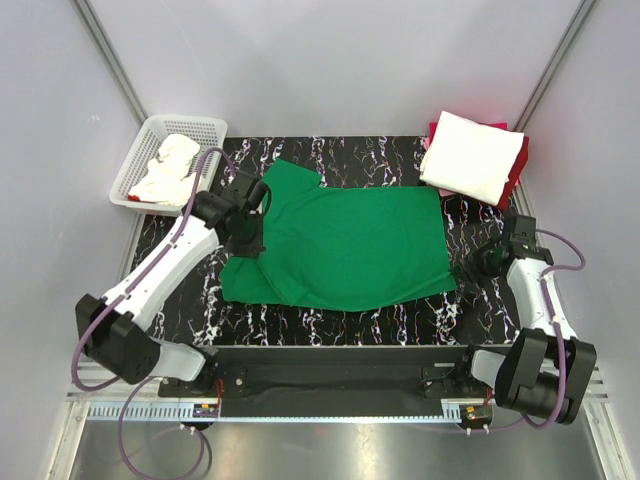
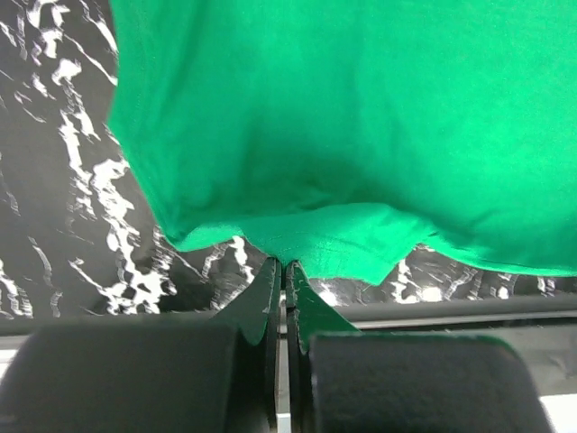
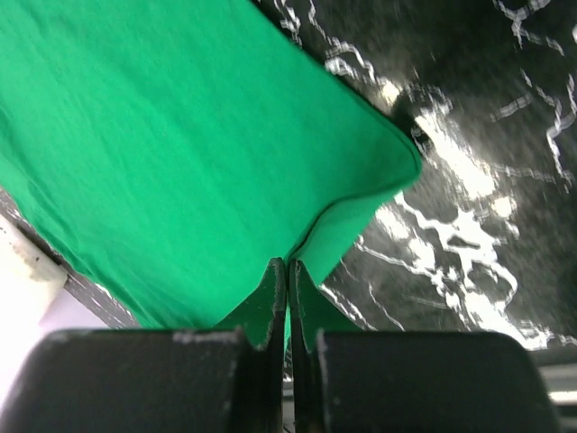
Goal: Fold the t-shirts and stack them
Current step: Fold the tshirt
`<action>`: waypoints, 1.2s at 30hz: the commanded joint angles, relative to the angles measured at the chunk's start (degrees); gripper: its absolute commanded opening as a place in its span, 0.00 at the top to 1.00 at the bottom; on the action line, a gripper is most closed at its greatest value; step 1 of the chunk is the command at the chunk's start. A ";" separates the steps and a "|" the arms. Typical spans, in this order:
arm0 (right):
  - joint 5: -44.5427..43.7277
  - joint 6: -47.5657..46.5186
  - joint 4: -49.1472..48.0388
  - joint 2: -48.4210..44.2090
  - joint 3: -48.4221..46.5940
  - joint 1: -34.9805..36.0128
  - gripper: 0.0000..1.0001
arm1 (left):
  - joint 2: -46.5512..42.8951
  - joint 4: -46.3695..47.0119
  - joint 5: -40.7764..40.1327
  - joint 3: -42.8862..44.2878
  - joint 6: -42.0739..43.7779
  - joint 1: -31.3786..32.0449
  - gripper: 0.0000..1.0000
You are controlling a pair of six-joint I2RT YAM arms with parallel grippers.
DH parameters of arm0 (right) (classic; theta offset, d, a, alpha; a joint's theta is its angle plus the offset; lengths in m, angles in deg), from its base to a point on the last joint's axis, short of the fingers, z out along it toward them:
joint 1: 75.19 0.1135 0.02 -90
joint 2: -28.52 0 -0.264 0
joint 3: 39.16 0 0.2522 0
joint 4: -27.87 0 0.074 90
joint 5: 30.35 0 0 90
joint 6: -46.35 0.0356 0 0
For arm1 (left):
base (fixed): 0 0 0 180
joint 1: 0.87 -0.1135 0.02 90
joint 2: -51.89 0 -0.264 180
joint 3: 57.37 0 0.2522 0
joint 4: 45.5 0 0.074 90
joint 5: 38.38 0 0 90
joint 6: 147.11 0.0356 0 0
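The left gripper [image 2: 284, 263] is closed, pinching the left edge of the green t-shirt [image 1: 350, 245]. The right gripper [image 3: 287, 262] is clamped on its near-right corner. The shirt is partly lifted off the table [image 1: 470, 310], its long axis running left-right and its sleeve end pointing left.

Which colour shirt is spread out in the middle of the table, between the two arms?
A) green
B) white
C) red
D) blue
A: the green t-shirt lies spread over the middle of the table, while the white t-shirt sits folded on the red t-shirt at the back right corner.
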 commanded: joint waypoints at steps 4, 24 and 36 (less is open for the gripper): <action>0.74 -0.45 -6.31 5.38 -2.94 -0.03 1.00 | 6.76 2.42 1.67 7.50 8.21 -6.02 1.00; -2.51 -1.68 -11.76 16.46 -4.44 -0.12 1.00 | 21.09 2.59 1.05 17.61 11.99 -10.60 1.00; -2.86 -1.33 -14.31 20.77 -4.44 -1.26 1.00 | 26.46 1.80 -2.02 21.65 12.87 -11.74 1.00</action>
